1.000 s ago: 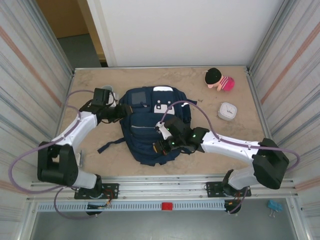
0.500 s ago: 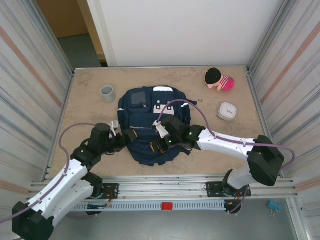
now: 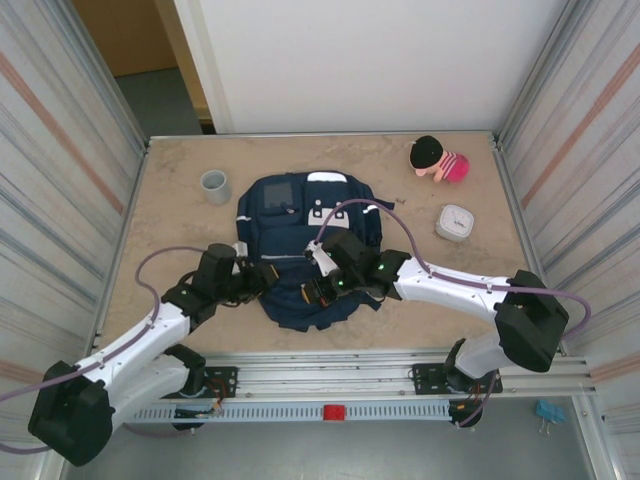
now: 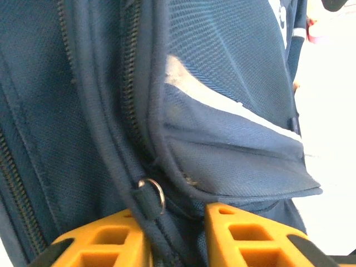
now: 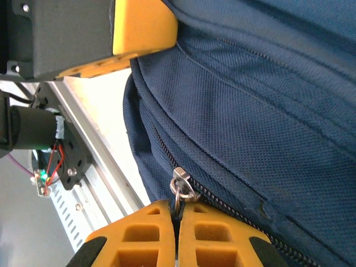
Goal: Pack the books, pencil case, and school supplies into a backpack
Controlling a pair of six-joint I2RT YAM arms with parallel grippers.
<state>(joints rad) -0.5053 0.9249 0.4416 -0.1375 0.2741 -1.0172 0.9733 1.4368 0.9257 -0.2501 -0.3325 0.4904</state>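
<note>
Left jaws: pinching backpack (image 3: pixel 300 250) zipper seam (image 4: pixel 114 167) | Right jaws: closed tight on zipper pull (image 5: pixel 182 186) | Nearby: cup (image 3: pixel 214 185) left of backpack

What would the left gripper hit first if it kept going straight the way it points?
The backpack. The left gripper sits right up against its zip seam, with a small metal ring just ahead of the fingertips, so it would probably press into that fabric at once.

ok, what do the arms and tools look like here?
Left arm and right arm: white links, black joints, a lilac cable looping off each. Green lights by the right wrist. Left tool and right tool: yellow-orange fingers with hollow pockets.
</note>
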